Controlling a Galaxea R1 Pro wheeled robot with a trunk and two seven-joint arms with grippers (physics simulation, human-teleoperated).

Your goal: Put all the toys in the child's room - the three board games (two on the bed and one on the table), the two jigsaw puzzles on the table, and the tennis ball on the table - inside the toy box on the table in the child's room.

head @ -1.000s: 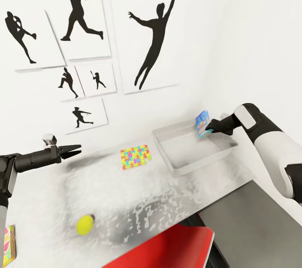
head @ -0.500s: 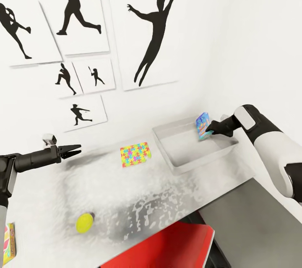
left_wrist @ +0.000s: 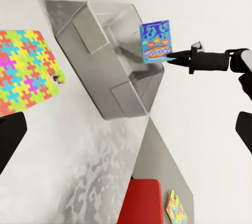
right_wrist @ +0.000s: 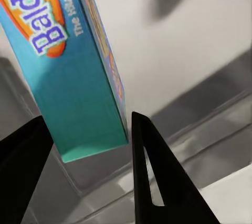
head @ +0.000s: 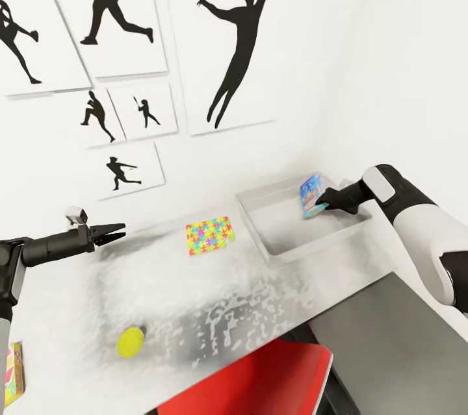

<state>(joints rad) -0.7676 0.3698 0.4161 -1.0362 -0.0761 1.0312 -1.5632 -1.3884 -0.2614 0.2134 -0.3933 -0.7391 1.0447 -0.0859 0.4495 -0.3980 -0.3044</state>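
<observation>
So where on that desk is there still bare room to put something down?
Bare top lies between the jigsaw puzzle and the tennis ball, and in front of the toy box. The box floor looks bare too, though the right tool holds a board game over it.

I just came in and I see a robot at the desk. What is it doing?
It is tidying toys. The right pincer holds a blue board game upright over the grey toy box on the table. The left pincer hangs empty above the table. A jigsaw puzzle, a tennis ball and another colourful game at the table's edge are not yet put away.
</observation>
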